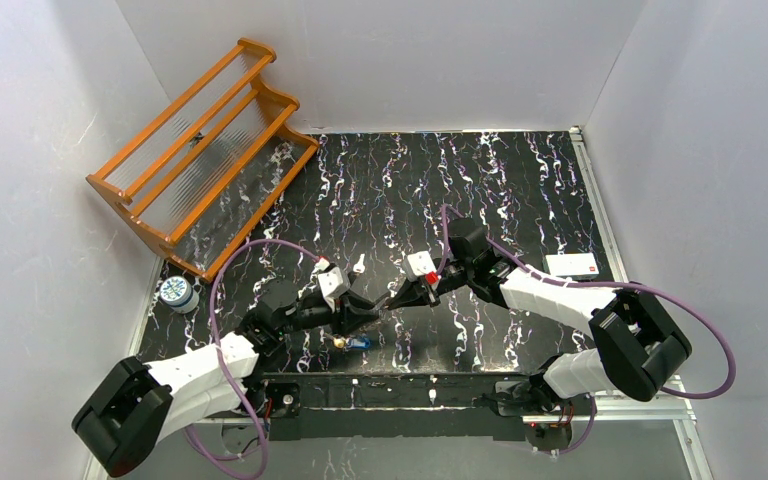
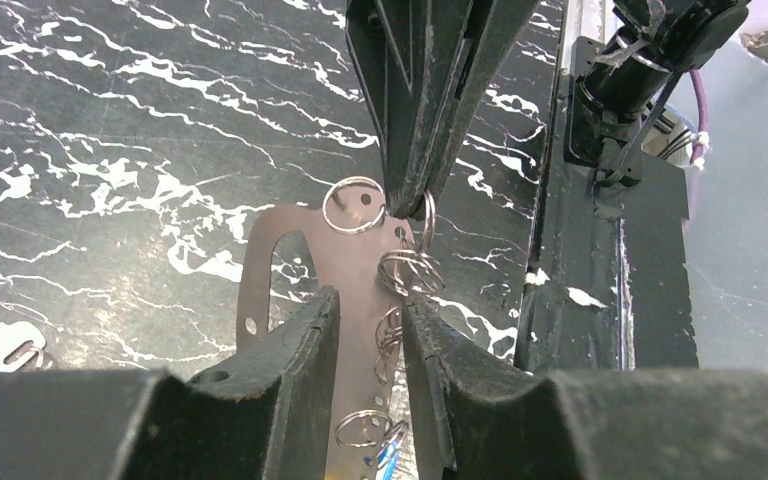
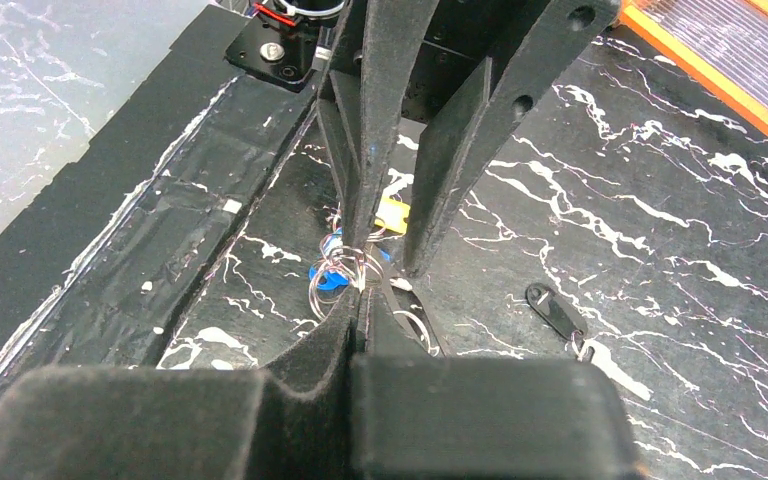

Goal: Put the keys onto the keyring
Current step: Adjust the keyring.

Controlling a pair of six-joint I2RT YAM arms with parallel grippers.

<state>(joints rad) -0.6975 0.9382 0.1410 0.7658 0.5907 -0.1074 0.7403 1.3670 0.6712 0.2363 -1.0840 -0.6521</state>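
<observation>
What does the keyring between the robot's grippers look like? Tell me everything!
The keyring is a thin flat plate, grey like metal, shaped like a long loop with a slot and tiny holes. Little wire rings hang along one edge; a blue key dangles at the near end. The right gripper pinches its far end. The left gripper has fingers either side; I can't tell if they squeeze.
</observation>
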